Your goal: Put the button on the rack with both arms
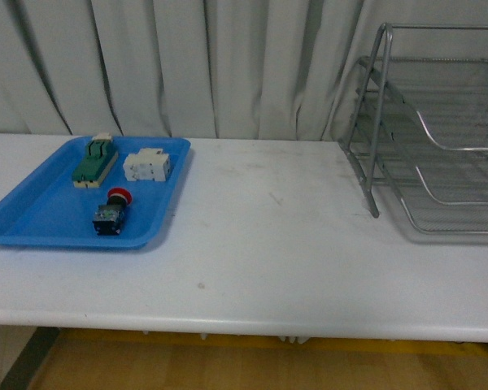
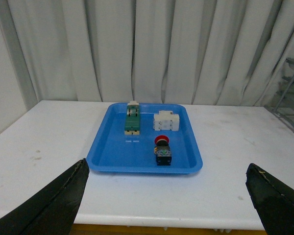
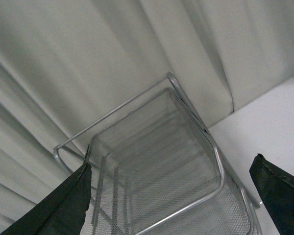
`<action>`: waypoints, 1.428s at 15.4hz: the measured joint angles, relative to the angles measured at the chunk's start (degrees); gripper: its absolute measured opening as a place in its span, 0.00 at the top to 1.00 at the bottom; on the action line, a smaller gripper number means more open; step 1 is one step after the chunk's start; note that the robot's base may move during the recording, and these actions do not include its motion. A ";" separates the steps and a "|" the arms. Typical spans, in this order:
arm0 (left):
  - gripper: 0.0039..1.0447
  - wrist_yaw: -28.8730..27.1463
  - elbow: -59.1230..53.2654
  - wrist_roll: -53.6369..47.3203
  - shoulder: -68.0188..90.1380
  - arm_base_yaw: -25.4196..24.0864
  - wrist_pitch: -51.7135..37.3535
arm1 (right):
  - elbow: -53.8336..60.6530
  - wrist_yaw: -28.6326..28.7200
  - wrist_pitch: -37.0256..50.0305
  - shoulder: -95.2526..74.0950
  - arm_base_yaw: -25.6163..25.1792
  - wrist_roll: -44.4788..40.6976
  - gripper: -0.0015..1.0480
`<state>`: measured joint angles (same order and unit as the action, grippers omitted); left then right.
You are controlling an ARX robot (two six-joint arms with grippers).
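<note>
The button (image 1: pixel 112 213) lies on its side in the blue tray (image 1: pixel 32 213) near the left edge of the bench (image 1: pixel 268 244), well apart from the rack (image 1: pixel 439 162) at the right edge. Both pincers gape empty. I judge the left gripper (image 2: pixel 166 169) should straddle the dark body squarely, clear of the white block (image 1: pixel 147 166), while the right gripper (image 3: pixel 172 164) faces the rack.

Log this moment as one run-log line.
button: in blue tray, not yet grasped | rack: no button on it | left gripper: open, facing tray | right gripper: open, facing rack
</note>
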<state>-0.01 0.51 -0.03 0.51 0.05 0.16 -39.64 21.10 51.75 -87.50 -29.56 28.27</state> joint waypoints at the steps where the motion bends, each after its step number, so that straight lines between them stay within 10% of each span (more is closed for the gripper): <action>1: 0.06 0.00 0.00 0.00 0.00 0.00 0.00 | -2.40 1.88 1.86 -7.37 -1.68 7.15 0.06; 9: 0.06 0.00 0.00 0.00 0.00 0.00 0.02 | -1.55 9.05 21.79 -36.24 1.57 50.93 0.06; 22: 0.06 0.02 0.00 0.00 0.00 0.00 0.00 | -11.15 6.99 21.92 -44.94 8.72 51.28 0.06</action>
<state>0.01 0.51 -0.03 0.51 0.05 0.16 -50.78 28.10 73.67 -132.44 -20.84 79.55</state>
